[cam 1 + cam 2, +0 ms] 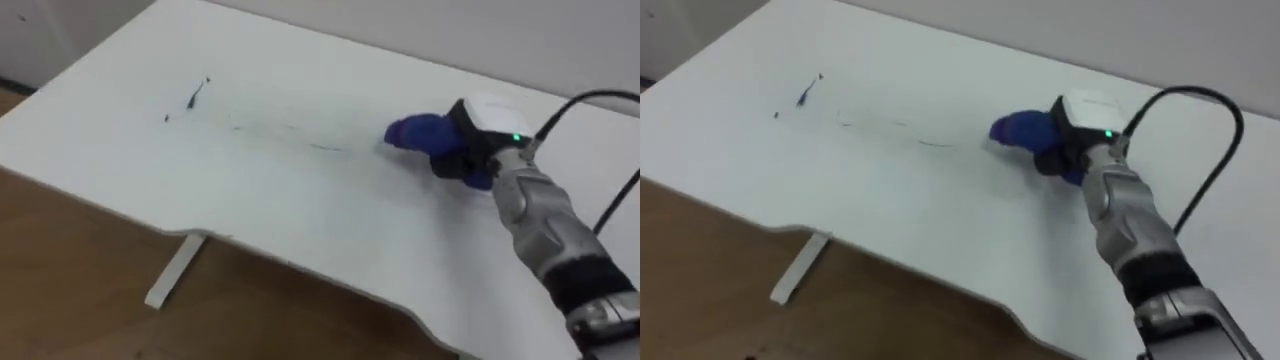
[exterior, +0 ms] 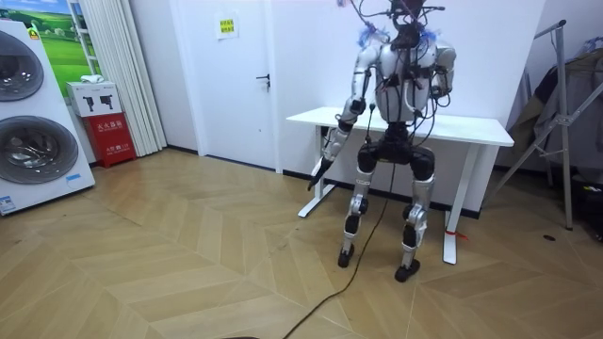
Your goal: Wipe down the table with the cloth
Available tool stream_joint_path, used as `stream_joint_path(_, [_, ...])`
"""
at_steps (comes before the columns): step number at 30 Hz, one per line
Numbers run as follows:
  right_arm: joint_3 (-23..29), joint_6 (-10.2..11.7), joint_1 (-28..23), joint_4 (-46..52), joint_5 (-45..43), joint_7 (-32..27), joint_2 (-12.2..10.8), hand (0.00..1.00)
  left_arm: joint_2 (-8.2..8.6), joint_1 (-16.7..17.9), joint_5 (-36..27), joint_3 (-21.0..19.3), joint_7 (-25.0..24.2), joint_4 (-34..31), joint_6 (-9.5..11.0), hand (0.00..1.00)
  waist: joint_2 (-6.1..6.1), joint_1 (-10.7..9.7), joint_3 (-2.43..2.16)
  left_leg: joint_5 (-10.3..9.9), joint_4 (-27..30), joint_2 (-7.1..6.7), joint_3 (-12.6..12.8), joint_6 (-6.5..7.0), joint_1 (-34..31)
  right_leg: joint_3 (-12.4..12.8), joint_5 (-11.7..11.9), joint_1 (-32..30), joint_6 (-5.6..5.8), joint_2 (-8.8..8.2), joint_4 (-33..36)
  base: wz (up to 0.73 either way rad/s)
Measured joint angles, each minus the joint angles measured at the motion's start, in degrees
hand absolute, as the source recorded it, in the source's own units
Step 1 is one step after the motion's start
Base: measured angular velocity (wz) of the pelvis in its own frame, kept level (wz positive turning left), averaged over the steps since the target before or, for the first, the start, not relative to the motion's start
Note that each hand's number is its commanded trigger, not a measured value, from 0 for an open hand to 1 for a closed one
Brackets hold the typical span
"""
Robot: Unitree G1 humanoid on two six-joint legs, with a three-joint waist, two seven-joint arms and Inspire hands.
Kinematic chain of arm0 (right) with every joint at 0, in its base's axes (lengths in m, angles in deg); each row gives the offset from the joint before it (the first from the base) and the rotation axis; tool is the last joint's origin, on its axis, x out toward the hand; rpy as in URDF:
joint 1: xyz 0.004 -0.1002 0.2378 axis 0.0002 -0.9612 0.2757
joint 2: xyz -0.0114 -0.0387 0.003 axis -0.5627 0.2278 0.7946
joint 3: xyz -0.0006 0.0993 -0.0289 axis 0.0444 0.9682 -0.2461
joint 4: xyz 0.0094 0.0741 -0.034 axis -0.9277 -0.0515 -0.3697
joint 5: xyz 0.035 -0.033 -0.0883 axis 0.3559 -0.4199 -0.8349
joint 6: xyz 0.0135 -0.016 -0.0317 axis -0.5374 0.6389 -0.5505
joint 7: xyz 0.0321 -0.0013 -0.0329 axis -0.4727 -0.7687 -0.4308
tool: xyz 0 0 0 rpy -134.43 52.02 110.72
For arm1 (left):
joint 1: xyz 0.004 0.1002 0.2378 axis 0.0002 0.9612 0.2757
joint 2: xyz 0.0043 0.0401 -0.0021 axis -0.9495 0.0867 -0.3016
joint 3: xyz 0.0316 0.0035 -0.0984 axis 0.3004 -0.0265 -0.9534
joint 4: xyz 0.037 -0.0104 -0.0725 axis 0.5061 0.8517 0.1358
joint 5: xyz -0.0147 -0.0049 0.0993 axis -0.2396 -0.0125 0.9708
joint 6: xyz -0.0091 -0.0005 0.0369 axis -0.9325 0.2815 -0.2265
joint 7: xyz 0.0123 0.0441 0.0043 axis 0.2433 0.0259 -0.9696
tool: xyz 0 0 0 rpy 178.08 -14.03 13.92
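**Bench wipe: cloth in my right hand, marks off to the left**

So my right hand (image 1: 468, 150) is down on the white bench (image 1: 300, 215), over toward my right and the far side. The fingers are curled round a blue cloth (image 1: 413, 131), and the bunched end of it pokes out of the hand to my left and sits on the benchtop.

The mess is well apart from that. There's a little cluster of dark marks (image 1: 194, 95) on the far left part of the bench. A thin faint streak (image 1: 300, 138) runs from there across toward the cloth and stops short of it.

In the room view I'm standing upright right at the long edge of the bench, facing it. My left hand (image 2: 330, 147) hangs low by my side, below the benchtop, too small there to tell how it's set.
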Motion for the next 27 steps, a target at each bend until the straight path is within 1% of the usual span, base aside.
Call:
stream_joint_path(1, [0.13,0.01,-0.15,-0.98,0.80,-0.27,0.09,1.00,-0.06,0.56,0.02,-0.23,-0.04,0.03,-0.43,0.00,-0.01,0.00,-0.07,0.53,-0.81,-0.22,-0.52,0.26,0.41,-0.10,0.29,0.61,-0.17,0.10,-0.25,0.54])
stream_joint_path(2, [0.80,-0.15,-0.94,-3.13,2.71,-0.67,0.32,1.00,-0.21,1.43,-0.06,-0.83,-0.06,0.03,-1.20,0.00,-0.23,-0.19,-0.14,1.44,-2.45,-0.86,-1.34,0.44,1.28,0.03,0.35,1.53,-0.22,-0.01,-0.93,0.55])
stream_joint_path(3, [1.31,-0.20,-2.40,-5.57,5.25,-1.58,0.92,1.00,-0.44,2.06,-0.52,-1.42,-0.10,0.08,-1.54,0.00,-0.40,-0.34,-0.15,1.91,-3.58,-1.43,-2.47,0.57,2.17,-0.07,0.20,2.40,0.10,-0.28,-1.28,0.54])
stream_joint_path(4, [1.49,-0.07,-3.22,-7.12,6.44,-2.39,1.38,1.00,-0.56,2.08,-0.55,-1.94,-0.12,0.21,-1.56,0.00,-0.45,-0.36,-0.15,1.97,-3.82,-1.58,-2.83,0.63,2.46,-0.15,0.06,2.79,0.32,-0.36,-1.43,0.52])
stream_joint_path(5, [4.55,0.77,-5.43,-10.15,9.48,-3.65,1.62,1.00,-0.73,1.97,-0.53,-3.20,-0.14,0.51,-1.58,0.00,-0.54,-1.09,-0.16,2.00,-3.90,-1.85,-3.29,0.68,2.47,-1.23,-0.17,4.06,0.68,-0.65,-2.18,0.64])
stream_joint_path(6, [8.75,3.34,-9.08,-9.67,12.72,-5.25,1.69,1.00,-0.71,1.97,-0.35,-4.85,-0.21,0.49,-1.58,0.00,-0.83,-2.93,-0.25,2.17,-3.93,-2.50,-3.66,0.98,2.39,-2.85,-0.57,4.92,1.31,-1.31,-2.81,0.72])
stream_joint_path(7, [10.35,4.68,-10.63,-9.66,14.21,-6.00,1.65,1.00,-0.75,1.90,-0.06,-5.48,-0.22,0.49,-1.58,0.00,-0.98,-3.94,-0.37,2.29,-4.02,-2.77,-3.57,1.16,2.37,-3.46,-0.76,5.62,1.62,-1.59,-3.17,0.79])
stream_joint_path(8, [12.81,6.55,-13.43,-9.99,16.96,-7.16,1.52,1.00,-0.91,2.03,0.17,-6.37,-0.20,0.51,-1.58,0.00,-1.38,-5.66,-0.49,2.48,-4.31,-3.46,-3.56,1.51,2.68,-3.40,-1.17,6.88,2.27,-2.12,-3.66,0.67])
stream_joint_path(9, [15.02,8.23,-15.37,-10.81,19.15,-7.75,1.40,1.00,-1.16,1.69,0.41,-6.77,-0.20,0.44,-1.42,0.00,-2.07,-6.85,-0.73,2.50,-4.37,-4.15,-3.46,1.88,2.93,-3.29,-1.37,7.94,2.81,-2.58,-4.29,0.54])
stream_joint_path(10, [16.21,8.65,-16.24,-10.99,19.77,-7.80,1.40,1.00,-1.27,1.40,0.89,-7.11,-0.21,0.36,-1.40,0.00,-2.26,-7.14,-1.00,2.44,-4.36,-4.45,-3.38,2.02,2.99,-3.30,-1.51,8.15,3.04,-2.85,-4.30,0.30])
stream_joint_path(11, [17.99,9.37,-17.45,-12.01,21.33,-8.14,1.31,1.00,-1.47,0.91,1.36,-8.17,-0.19,-0.04,-1.22,0.00,-2.68,-7.60,-1.15,2.20,-4.44,-4.77,-3.18,2.43,3.52,-3.18,-1.52,8.86,3.41,-3.13,-4.60,0.08])
stream_joint_path(12, [19.96,9.57,-17.91,-13.52,22.40,-8.16,0.68,1.00,-1.79,0.85,1.52,-9.40,-0.17,-0.25,-1.06,0.00,-3.08,-8.52,-1.22,1.99,-4.44,-4.95,-2.87,2.72,4.02,-3.18,-1.30,9.76,3.78,-3.18,-5.45,0.05])
stream_joint_path(13, [21.02,9.57,-18.57,-13.85,22.56,-8.19,0.50,1.00,-1.96,0.73,1.64,-10.04,-0.17,-0.25,-1.07,0.00,-3.34,-8.96,-1.40,1.89,-4.45,-5.07,-2.88,2.85,4.20,-3.21,-1.16,10.21,3.97,-3.19,-5.96,0.00])
stream_joint_path(14, [22.57,9.58,-19.78,-14.71,23.27,-8.23,0.50,1.00,-2.09,0.79,1.88,-11.44,-0.14,-0.76,-1.18,0.00,-3.82,-9.74,-1.72,1.59,-4.46,-5.29,-2.89,3.10,4.73,-3.18,-1.02,10.89,4.15,-3.33,-6.27,0.00])
stream_joint_path(15, [24.39,9.58,-21.45,-15.42,24.39,-8.45,0.61,1.00,-2.43,0.82,2.82,-12.48,-0.08,-1.56,-1.29,0.00,-4.26,-10.09,-1.96,1.24,-4.45,-5.38,-2.77,3.24,5.34,-3.25,-0.96,11.43,4.25,-3.43,-6.28,0.00])
stream_joint_path(16, [25.51,9.59,-22.19,-15.93,25.13,-8.57,0.61,1.00,-2.77,0.82,3.40,-12.90,-0.03,-1.88,-1.38,0.00,-4.49,-10.45,-2.11,1.04,-4.36,-5.40,-2.75,3.28,5.52,-3.33,-0.94,11.70,4.29,-3.44,-6.29,0.04])
stream_joint_path(17, [27.76,9.61,-22.86,-17.42,26.25,-8.65,0.63,1.00,-3.30,1.23,3.98,-13.50,0.05,-2.77,-1.65,0.00,-4.72,-11.73,-2.11,0.59,-4.01,-5.43,-2.73,3.38,5.87,-3.38,-0.84,12.34,4.45,-3.44,-6.47,-0.04])
stream_joint_path(18, [30.01,9.64,-23.16,-18.56,26.78,-9.10,0.70,1.00,-3.31,1.79,3.97,-14.24,0.13,-4.50,-2.01,0.00,-4.67,-12.78,-2.14,-0.04,-3.31,-5.43,-2.34,3.45,5.90,-3.29,-0.70,12.61,4.67,-3.41,-6.78,-0.10])
stream_joint_path(19, [30.77,9.67,-23.39,-19.19,26.90,-9.76,0.96,1.00,-3.31,2.18,3.96,-14.65,0.17,-5.15,-2.04,0.00,-4.62,-13.34,-2.17,-0.23,-3.26,-5.43,-2.08,3.51,5.88,-3.21,-0.57,12.72,4.78,-3.39,-7.10,-0.20])
stream_joint_path(21, [33.88,9.67,-25.96,-20.70,28.92,-10.58,3.22,1.00,-3.43,2.31,3.96,-15.92,0.34,-6.03,-2.10,0.00,-4.18,-14.87,-2.42,-0.52,-3.26,-5.43,-1.70,3.79,5.89,-3.02,0.10,12.76,4.71,-3.40,-7.17,-0.11])
stream_joint_path(22, [34.55,9.67,-26.35,-21.31,29.24,-10.72,3.79,1.00,-3.44,2.26,3.98,-16.12,0.37,-6.21,-2.08,0.00,-4.04,-15.29,-2.50,-0.56,-3.24,-5.43,-1.65,3.85,5.92,-3.06,0.20,12.77,4.66,-3.40,-7.19,-0.05])
stream_joint_path(23, [35.68,9.68,-26.64,-22.84,29.90,-10.87,4.88,1.00,-3.45,2.23,3.98,-16.50,0.69,-6.33,-2.04,0.00,-3.78,-16.36,-2.65,-0.63,-3.17,-5.43,-1.60,3.96,5.98,-3.05,0.46,12.85,4.66,-3.40,-7.20,-0.07])
stream_joint_path(24, [37.11,9.64,-26.80,-24.19,30.11,-11.26,5.74,1.00,-3.48,2.20,3.96,-16.51,1.38,-6.34,-2.01,0.00,-3.61,-16.80,-2.74,-0.70,-3.21,-5.43,-1.36,4.04,6.05,-2.95,0.59,12.87,4.68,-3.40,-7.20,-0.10])
stream_joint_path(27, [37.62,8.52,-27.99,-24.32,30.73,-11.74,6.97,1.00,-3.43,2.57,3.94,-16.18,1.48,-6.35,-1.98,0.00,-3.27,-16.81,-2.79,-0.78,-3.64,-5.32,-0.38,4.06,7.13,-2.72,0.63,13.21,4.69,-3.44,-7.28,-0.17])
